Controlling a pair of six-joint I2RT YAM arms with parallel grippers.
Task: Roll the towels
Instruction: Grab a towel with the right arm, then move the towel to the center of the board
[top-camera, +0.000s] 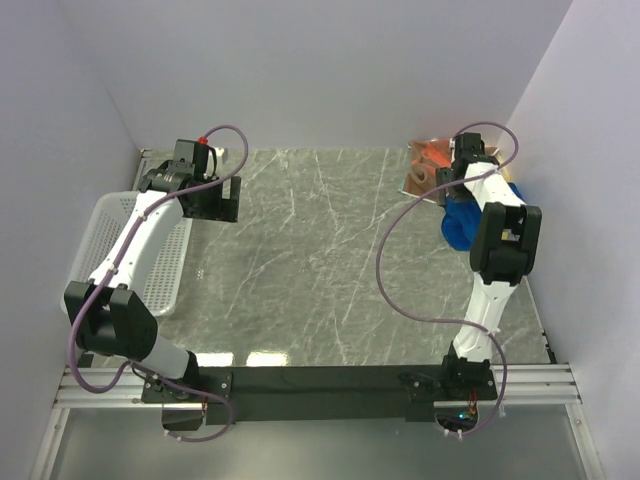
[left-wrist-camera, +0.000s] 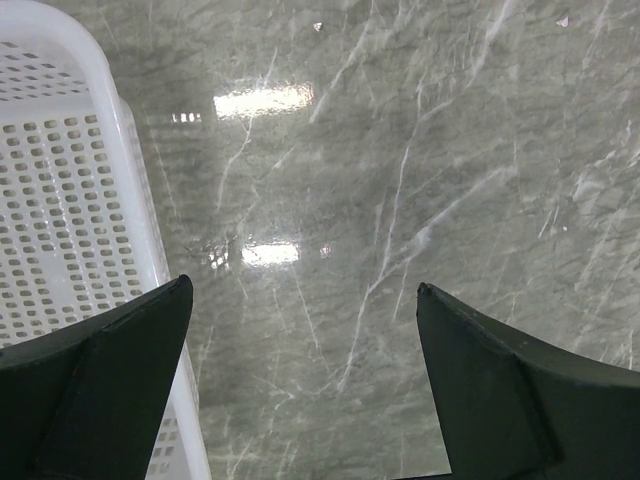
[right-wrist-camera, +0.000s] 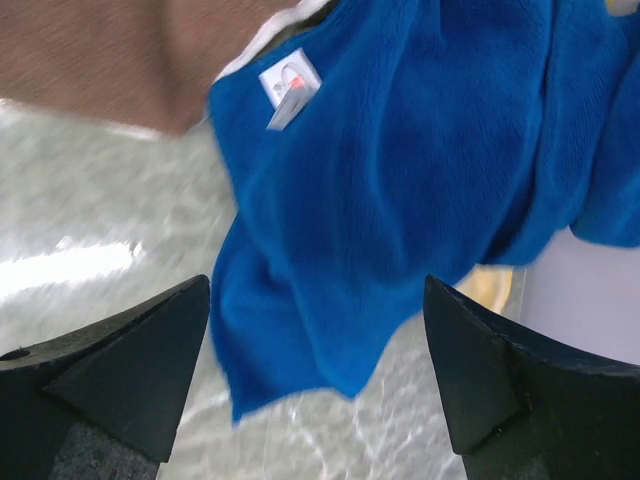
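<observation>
R gripper held spread over blue towel, prob. for a pick; L gripper released, parked nr basket over bench.

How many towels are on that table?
2 clearly: a blue towel by the right wall, a brown-and-orange towel in the far right corner. A yellow sliver under the blue may be a third.

No words or numbers can be read anywhere. The one label is a small white tag on the blue towel, ahead of the right tool and left of its gap in the wrist view. It bears a reddish mark, too blurred to make out.
</observation>
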